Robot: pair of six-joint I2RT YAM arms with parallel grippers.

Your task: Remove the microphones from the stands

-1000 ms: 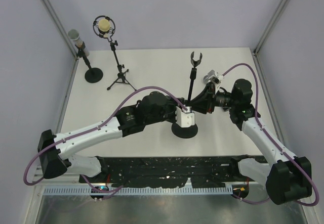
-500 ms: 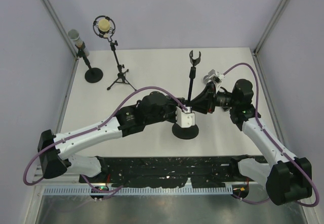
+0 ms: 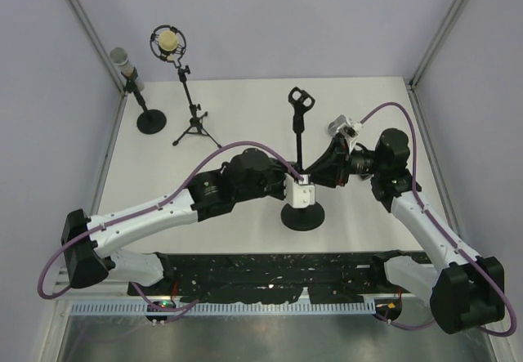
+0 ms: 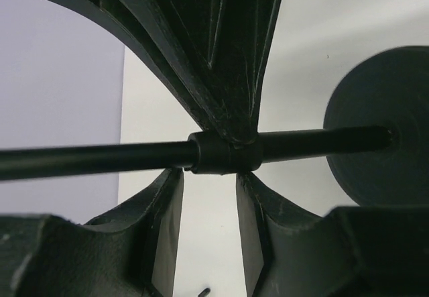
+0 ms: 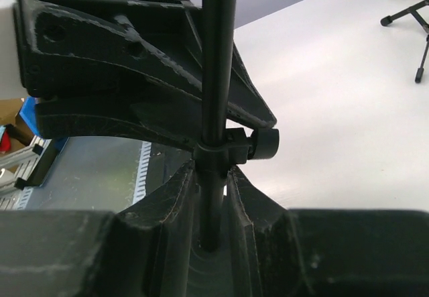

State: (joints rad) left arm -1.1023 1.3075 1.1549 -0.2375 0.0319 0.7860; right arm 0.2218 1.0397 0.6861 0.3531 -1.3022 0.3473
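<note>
Microphone stand at centre of white table: thin matte black pole, near upright, disc base down, clip topmost. Right gripper clamped on the pole just below its collar. Left gripper fingers slightly parted at that collar; grip unclear. Handheld microphone and shock-mounted microphone stand back-left, well apart.

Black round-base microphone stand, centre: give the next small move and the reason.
Probably ease the thin black pole upright: it leans left, its black clip looks empty, and only the right gripper is clearly clamped on it.
</note>
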